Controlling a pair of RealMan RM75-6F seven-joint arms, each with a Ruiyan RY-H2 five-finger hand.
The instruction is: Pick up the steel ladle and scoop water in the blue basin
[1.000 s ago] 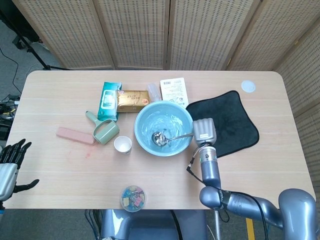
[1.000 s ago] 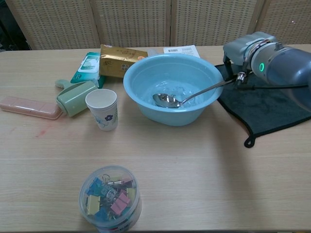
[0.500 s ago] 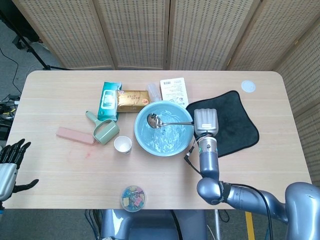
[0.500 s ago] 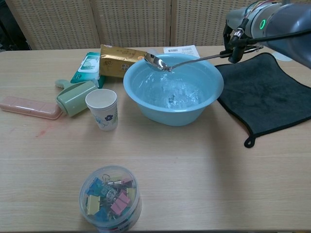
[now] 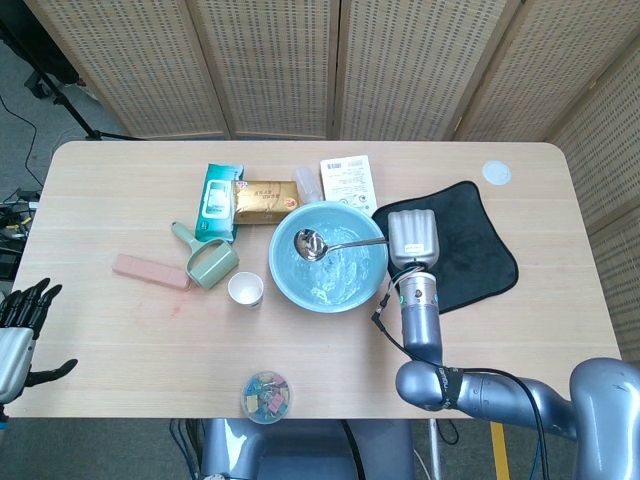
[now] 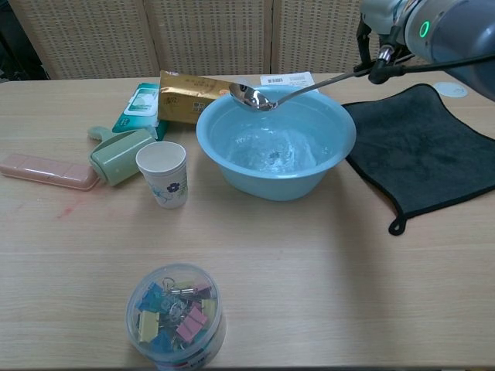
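Observation:
My right hand grips the handle of the steel ladle at the right side of the blue basin. The ladle's bowl hangs above the basin's far left part, clear of the rippling water. The black cloth lies just right of the basin, under the right arm. My left hand shows at the lower left edge of the head view, off the table, holding nothing, fingers apart.
A paper cup, a green lint roller and a pink case stand left of the basin. A wipes pack, a gold packet and a label sheet lie behind it. A tub of binder clips sits at the front.
The right hand lifted the ladle out of the water, from the basin's bottom up to above its far left rim. The water now ripples. The left hand stayed put.

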